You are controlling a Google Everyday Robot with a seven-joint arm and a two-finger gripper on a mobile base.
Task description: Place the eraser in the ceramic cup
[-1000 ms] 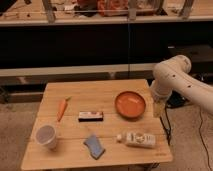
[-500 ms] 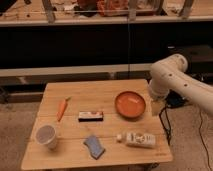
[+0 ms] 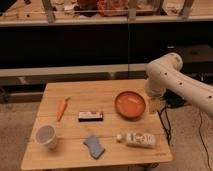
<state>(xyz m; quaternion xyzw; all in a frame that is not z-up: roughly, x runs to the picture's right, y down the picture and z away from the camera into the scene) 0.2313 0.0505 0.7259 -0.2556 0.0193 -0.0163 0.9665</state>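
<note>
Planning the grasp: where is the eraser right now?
In the camera view, the eraser lies on the table between the carrot and the bowl; the hand hangs just right of the bowl.

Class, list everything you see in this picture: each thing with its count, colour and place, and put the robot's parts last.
table: one, light wood, centre of view
carrot: one, orange, left part of table
eraser: one, black with light top, middle of table
bowl: one, orange, right of eraser
cup: one, whitish, front left corner
sponge: one, blue, front middle
bottle: one, whitish, lying at front right
arm: one, white, right of table
gripper: one, pale, at table's right edge beside bowl
</note>
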